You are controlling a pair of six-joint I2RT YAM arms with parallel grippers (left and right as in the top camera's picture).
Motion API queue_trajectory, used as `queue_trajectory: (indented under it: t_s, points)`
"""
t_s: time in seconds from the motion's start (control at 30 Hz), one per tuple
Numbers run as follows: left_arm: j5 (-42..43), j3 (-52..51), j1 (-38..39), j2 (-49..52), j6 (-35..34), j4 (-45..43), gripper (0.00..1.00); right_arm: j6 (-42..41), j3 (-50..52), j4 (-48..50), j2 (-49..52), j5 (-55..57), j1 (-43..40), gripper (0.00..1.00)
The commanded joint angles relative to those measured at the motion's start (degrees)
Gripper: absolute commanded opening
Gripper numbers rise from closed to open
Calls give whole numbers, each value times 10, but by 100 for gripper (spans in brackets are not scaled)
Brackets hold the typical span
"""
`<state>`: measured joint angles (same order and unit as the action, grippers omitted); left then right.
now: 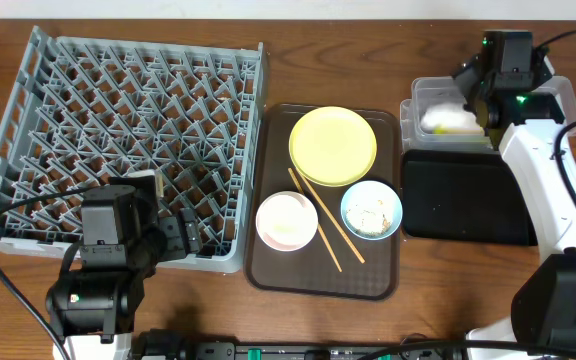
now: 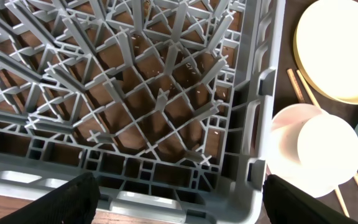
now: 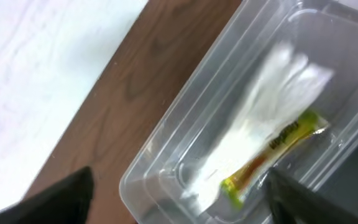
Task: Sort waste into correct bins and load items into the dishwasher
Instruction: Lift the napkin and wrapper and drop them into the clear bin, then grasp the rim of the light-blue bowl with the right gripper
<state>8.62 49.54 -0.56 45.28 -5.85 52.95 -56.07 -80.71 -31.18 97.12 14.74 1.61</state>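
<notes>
The grey dish rack [image 1: 128, 130] fills the left side. My left gripper [image 2: 179, 205] is open and empty, over the rack's front right corner [image 2: 253, 124]. On the brown tray are the yellow plate [image 1: 333, 145], the white bowl [image 1: 286, 220] with what looks like the small white cup [image 2: 328, 149] in it, the light blue bowl [image 1: 371, 210] holding rice scraps, and the chopsticks [image 1: 323, 225]. My right gripper [image 3: 179, 199] is open and empty above the clear tub [image 3: 166, 137]. The white napkin [image 3: 266, 106] and yellow wrapper [image 3: 278, 146] lie in the tub.
The brown serving tray [image 1: 323, 280] lies between the rack and the bins. The black tray [image 1: 468, 195] sits just in front of the clear tub [image 1: 418, 100] at the right. A pale wall or edge shows beyond the tub.
</notes>
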Motion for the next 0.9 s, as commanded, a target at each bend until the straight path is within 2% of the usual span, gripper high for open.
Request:
queue_trajectory:
  t_s: [0.0,0.07,0.1,0.17,0.27,0.37,0.47,0.57,0.7,0.87]
  points:
    - [-1,14,-2,0,-3,2,87,49,-1,2,4,-13,-5,99]
    - [-1,14,-2,0,-3,2,87,57,-1,4,3,-24,-5,99]
    - [-1,14,-2,0,-3,2,87,87,-1,4,1,-43,-5,99]
    - [-1,14,-2,0,-3,4,87,199,-1,18,-6,-124,-5,99]
    - [-1,14,-2,0,-3,6,87,287,-1,20,-18,-219,-2,99]
    - [-1,14,-2,0,-3,6,87,364,-1,-22,-40,-285,12,99]
    - [-1,14,-2,0,-3,6,87,427,-1,-105,-61,-322,41,99]
    - [-1,14,-2,0,-3,6,87,466,-1,-189,-65,-323,86,99]
    - [-1,14,-2,0,-3,6,87,469,4,-265,-52,-288,158,94]
    - [-1,14,-2,0,-3,6,87,467,33,-262,-27,-235,240,90]
